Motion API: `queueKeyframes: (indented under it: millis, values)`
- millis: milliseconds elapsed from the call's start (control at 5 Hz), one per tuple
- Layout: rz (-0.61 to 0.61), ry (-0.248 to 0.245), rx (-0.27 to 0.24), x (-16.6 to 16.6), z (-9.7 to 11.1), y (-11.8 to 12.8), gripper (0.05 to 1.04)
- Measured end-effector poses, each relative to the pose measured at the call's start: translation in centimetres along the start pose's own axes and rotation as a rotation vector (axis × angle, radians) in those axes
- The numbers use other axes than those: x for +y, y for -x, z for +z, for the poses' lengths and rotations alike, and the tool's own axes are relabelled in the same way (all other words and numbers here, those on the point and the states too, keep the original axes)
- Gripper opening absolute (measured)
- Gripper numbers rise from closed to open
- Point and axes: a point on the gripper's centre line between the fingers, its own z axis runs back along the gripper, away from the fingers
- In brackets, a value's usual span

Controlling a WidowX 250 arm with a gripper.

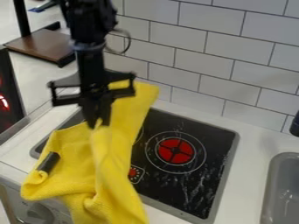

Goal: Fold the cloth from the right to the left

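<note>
The soft yellow cloth (119,159) lies mainly below the claw (98,124) in the camera view, its long axis running from a raised fold just right of and behind the claw down toward the near edge. One broad flap spreads to the lower left, and that is the side the fold has to be carried to. The black metal-and-plastic claw appears clenched on a pinch of the cloth's upper middle, so the next move likely calls for a leftward sweep, then lowering and letting go; the hanging folds could bunch up instead of lying flat. The weave looks thick and slightly fuzzy, with rounded, rumpled edges. A short, dark, smooth cylinder (48,162) rests against the left flap and might catch or roll. Beneath and to the right is a glossy black cooktop (169,188), streaked with pale marks, its round red burner disc (175,151) ringed by thin circles. Around it runs the smooth white bench (252,175), with a rounded grey sink (274,175) farther right and glazed white rectangular tiles (204,43) behind.
</note>
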Motion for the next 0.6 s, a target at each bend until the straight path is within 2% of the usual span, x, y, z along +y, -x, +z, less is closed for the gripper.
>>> queueKeyframes:
  millis: [200,400,600]
  values:
    - [-0.008,-0.040,0.009,1.2,-1.5,-0.5,0.064]
    - [-0.007,-0.072,-0.004,2.3,-3.8,-1.4,0.064]
    - [0.007,-0.096,-0.024,3.0,-5.0,-2.2,0.094]
